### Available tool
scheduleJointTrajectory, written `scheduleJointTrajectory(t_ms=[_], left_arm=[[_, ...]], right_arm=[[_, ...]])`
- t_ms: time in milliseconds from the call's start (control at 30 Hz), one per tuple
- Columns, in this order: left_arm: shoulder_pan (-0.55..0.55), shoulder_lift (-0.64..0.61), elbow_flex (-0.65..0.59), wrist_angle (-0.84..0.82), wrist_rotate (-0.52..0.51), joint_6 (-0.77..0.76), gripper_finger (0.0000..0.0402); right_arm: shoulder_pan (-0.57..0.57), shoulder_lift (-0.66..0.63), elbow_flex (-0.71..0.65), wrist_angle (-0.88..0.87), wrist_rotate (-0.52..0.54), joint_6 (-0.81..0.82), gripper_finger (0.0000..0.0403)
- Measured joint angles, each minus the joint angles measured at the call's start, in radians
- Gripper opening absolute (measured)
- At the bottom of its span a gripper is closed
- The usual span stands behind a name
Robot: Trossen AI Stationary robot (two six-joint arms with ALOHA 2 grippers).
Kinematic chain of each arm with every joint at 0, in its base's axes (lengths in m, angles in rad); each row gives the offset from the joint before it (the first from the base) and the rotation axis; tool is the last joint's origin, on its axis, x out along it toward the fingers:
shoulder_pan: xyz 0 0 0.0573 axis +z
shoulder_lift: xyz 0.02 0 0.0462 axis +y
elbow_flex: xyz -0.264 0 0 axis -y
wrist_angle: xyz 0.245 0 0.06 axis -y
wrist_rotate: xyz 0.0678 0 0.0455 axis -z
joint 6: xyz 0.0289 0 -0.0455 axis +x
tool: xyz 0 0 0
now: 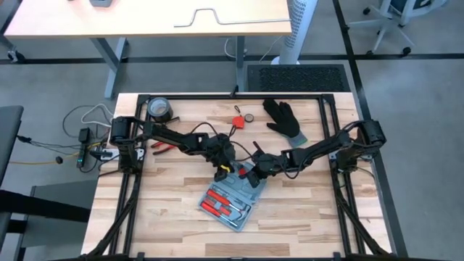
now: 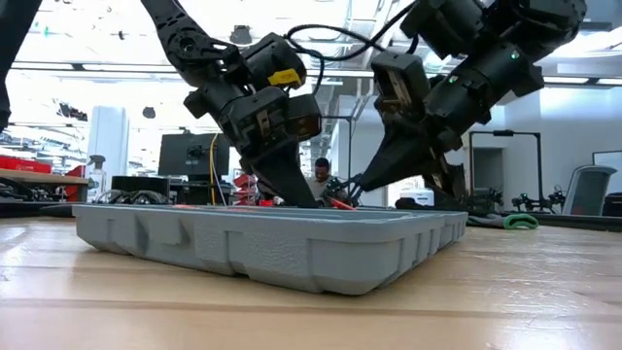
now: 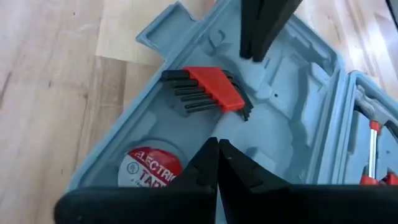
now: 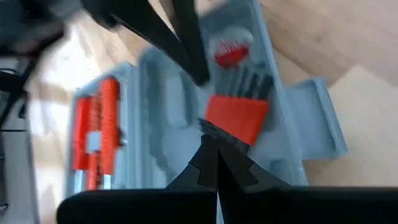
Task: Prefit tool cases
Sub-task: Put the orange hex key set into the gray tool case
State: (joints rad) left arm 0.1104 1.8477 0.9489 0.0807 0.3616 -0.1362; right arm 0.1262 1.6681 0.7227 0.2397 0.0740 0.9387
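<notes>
Both grippers hang over the open case (image 1: 230, 194) mid-table: the left gripper (image 3: 217, 149) with fingers pressed together, empty, and the right gripper (image 4: 212, 142) likewise closed on nothing. Between them in the far half lies a red hex-key set (image 3: 208, 91), beside a tape roll (image 3: 148, 167) partly hidden by the left fingers. The case's long axis runs diagonally, from near-left to far-right. Red-handled tools (image 1: 221, 201) fill the near half.
</notes>
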Motion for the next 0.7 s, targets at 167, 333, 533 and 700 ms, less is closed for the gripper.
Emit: scheduleJointTrajectory(t_ms=[167,333,533,700], left_arm=[[-0.001,-0.044,0.0,-0.014,-0.046,0.01,0.0],[0.0,-0.106,0.0,0.022,-0.089,0.042,0.0],[-0.004,-0.041,0.001,0.098,-0.066,0.043,0.0],[-0.004,0.012,0.008,0.099,-0.03,0.026,0.0]], right_arm=[[0.03,0.069,0.014,0.041,-0.007,0.036,0.0001],[0.053,0.086,0.04,0.028,0.012,0.048,0.0001],[0.036,0.103,0.042,0.008,0.016,0.05,0.0001],[0.032,0.114,0.043,0.01,0.012,0.053,0.0001]])
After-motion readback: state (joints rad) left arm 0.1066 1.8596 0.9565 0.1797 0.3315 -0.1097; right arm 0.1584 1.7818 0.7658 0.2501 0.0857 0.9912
